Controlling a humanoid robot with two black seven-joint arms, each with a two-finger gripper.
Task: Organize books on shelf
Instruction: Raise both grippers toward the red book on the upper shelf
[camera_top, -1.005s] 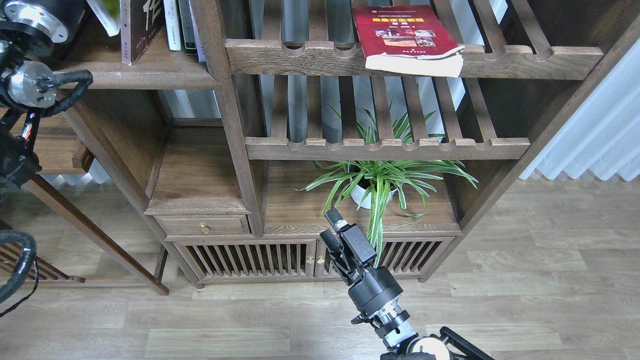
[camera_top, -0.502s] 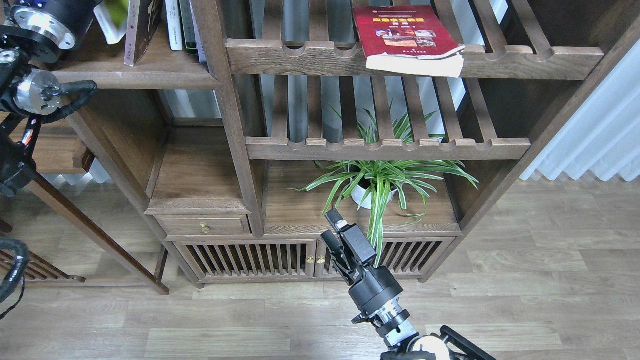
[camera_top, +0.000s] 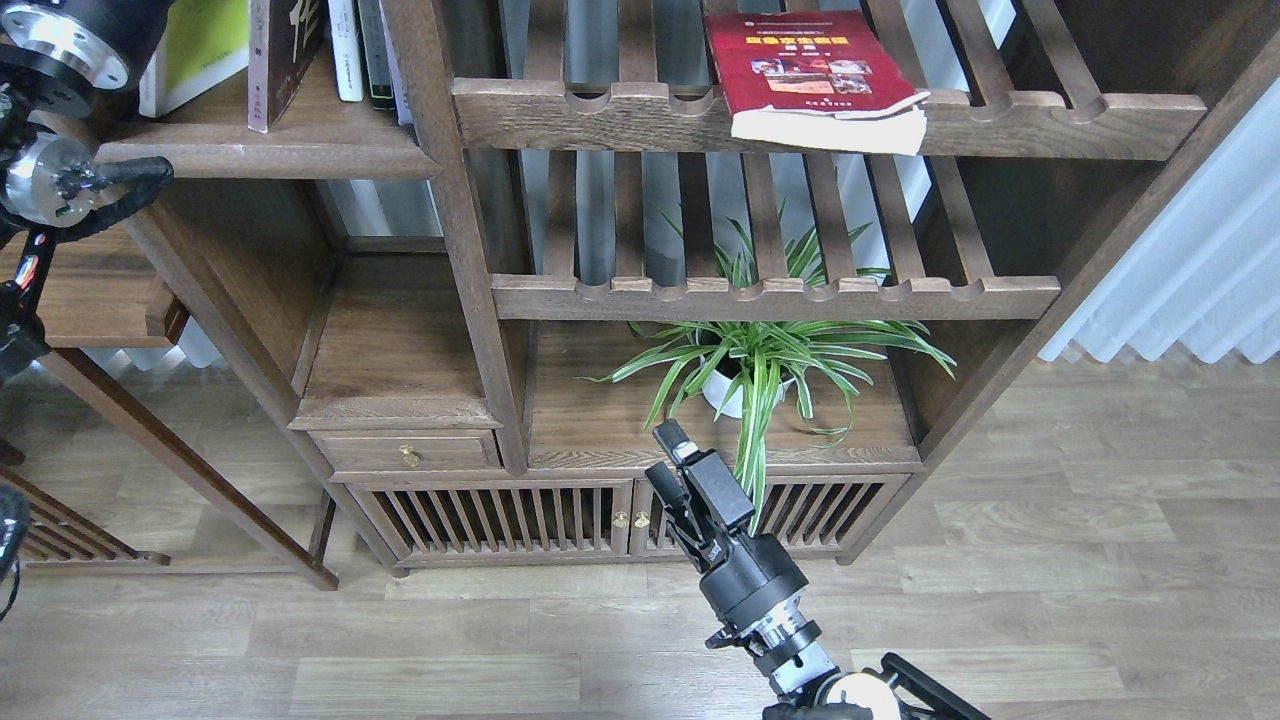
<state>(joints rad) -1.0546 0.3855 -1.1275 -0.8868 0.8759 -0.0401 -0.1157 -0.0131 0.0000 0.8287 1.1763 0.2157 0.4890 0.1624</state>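
Three books matter. Largest, the dark-brown shelf (camera_top: 270, 150), smooth plank with rounded front, carries the yellow-green book (camera_top: 195, 50) leaning at its left end beside the upright maroon book (camera_top: 280, 55); it might topple. The red paperback (camera_top: 815, 75) overhangs a slatted rack's front rail (camera_top: 600, 115), curled pages risking a slide. Right claw (camera_top: 668, 462) slightly parted, empty; left claw unseen.

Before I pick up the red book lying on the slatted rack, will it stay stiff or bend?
The red book is probably floppy: it looks like a thick paperback, and its lower right corner already curls. It juts a little past the rack's front rail, so a pull forward may tip it off. It looks fairly heavy for two fingers.
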